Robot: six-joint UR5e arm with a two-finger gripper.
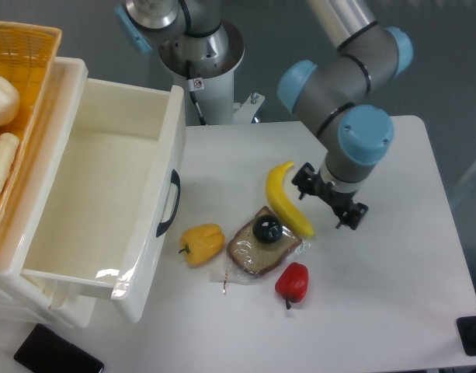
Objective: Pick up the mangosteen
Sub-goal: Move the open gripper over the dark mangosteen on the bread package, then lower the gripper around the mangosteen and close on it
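Just mangosteen (pixel 266 229), glossy black ball atop wrapped bread (pixel 262 247)

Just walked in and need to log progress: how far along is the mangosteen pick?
Done: nothing yet. The mangosteen sits untouched on the wrapped bread slice. In hand: the gripper is open and empty, positioned right of the banana, up and to the right of the fruit. Left: centre over the mangosteen, descend, close and lift.

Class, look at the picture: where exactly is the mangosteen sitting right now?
The mangosteen rests on the wrapped bread slice near the table's middle, just left of the banana, with the red pepper in front and the yellow pepper to its left.
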